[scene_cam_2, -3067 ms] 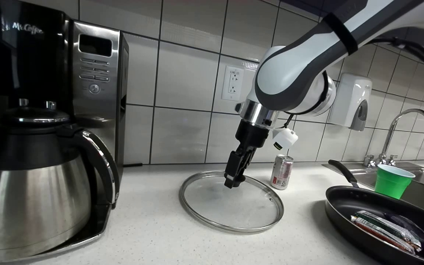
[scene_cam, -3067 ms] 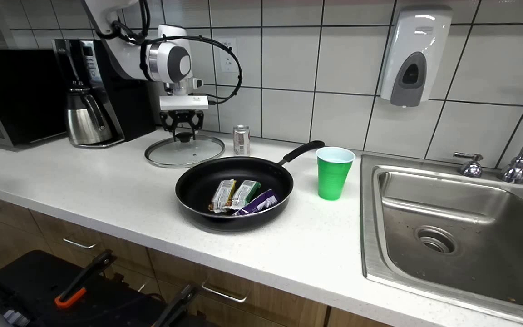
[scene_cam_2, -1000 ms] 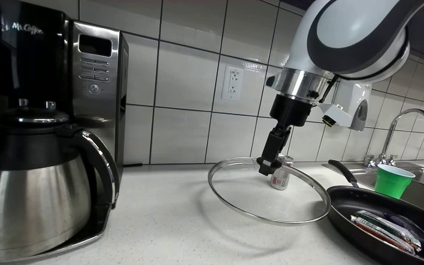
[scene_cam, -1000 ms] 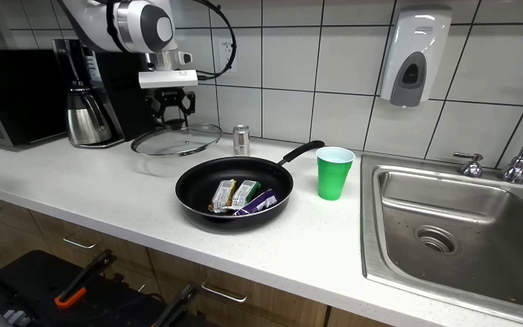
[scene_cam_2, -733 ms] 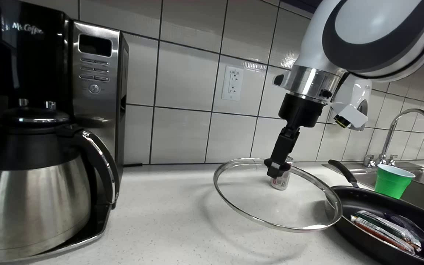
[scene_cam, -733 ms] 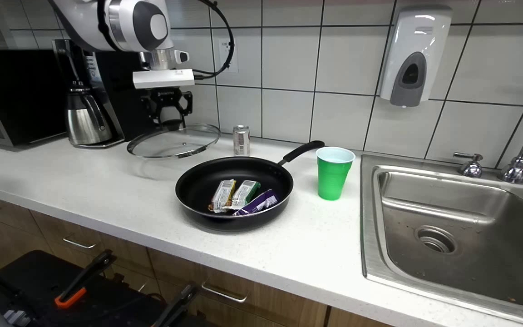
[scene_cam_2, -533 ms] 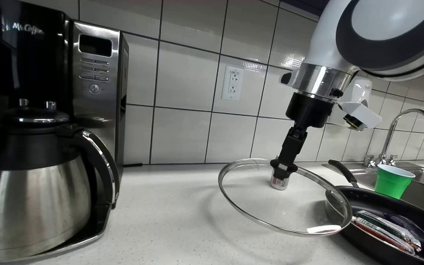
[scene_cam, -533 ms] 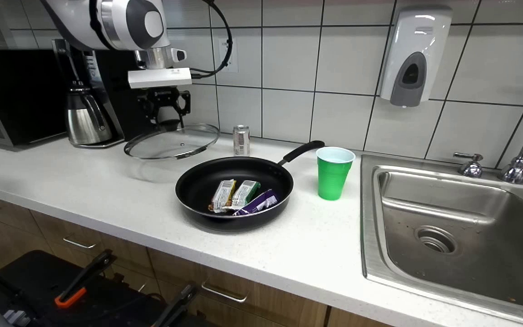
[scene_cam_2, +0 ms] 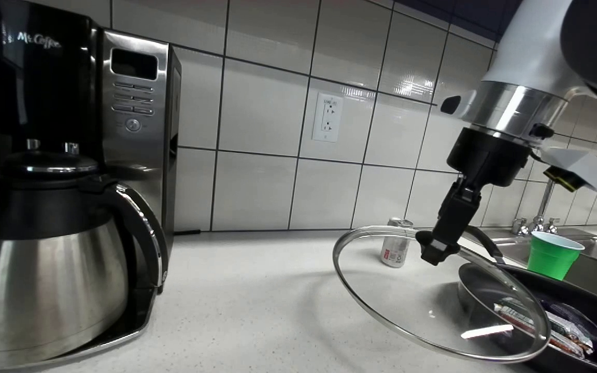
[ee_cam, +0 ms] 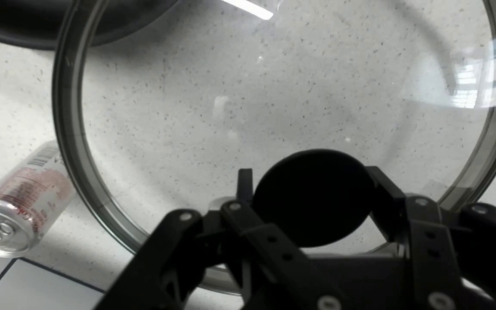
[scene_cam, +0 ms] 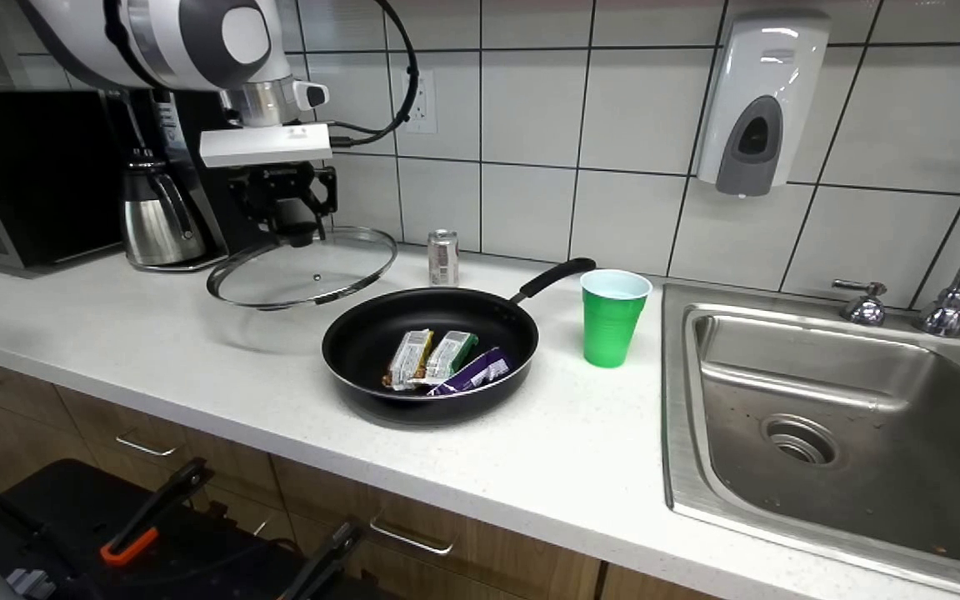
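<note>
Your end effector [ee_cam: 310, 185], jaws partway apart, grips tilted round clear-glass lid [ee_cam: 286, 107] by its round blk knob [ee_cam: 312, 211], above white speckled desk [scene_cam: 155, 333] nr round blk pan [scene_cam: 430, 408].

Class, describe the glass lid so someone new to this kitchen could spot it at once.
Start at the coffee maker and follow the counter toward the black frying pan. Near it, the gripper holds the glass lid, tilted, by its dark knob. Unlike the pan and silver can, it is a transparent disc with a shiny rim.
</note>
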{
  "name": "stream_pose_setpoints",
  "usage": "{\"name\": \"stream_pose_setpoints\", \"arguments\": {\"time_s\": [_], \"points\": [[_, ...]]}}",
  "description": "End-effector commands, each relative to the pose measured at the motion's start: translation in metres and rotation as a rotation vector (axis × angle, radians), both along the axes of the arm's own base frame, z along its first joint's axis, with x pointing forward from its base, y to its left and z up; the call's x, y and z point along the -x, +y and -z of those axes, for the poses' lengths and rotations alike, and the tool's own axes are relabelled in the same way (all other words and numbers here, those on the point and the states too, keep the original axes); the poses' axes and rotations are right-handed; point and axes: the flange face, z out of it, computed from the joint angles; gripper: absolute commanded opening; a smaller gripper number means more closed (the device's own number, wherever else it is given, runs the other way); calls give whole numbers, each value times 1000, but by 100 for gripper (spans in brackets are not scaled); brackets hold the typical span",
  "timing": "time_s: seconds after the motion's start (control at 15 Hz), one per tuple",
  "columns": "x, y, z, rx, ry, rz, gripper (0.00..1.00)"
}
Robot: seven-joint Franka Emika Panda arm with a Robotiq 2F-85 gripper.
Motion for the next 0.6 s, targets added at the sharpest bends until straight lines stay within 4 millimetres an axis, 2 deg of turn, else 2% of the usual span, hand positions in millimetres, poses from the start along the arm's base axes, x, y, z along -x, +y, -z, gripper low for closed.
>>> {"name": "stream_pose_setpoints", "arguments": {"time_s": [0.0,0.2,0.53], "points": [[34,-16,-23,-9,-54,30,39],[50,-37,-26,3,-59,68,39],[64,-82,-34,6,-74,164,39]]}}
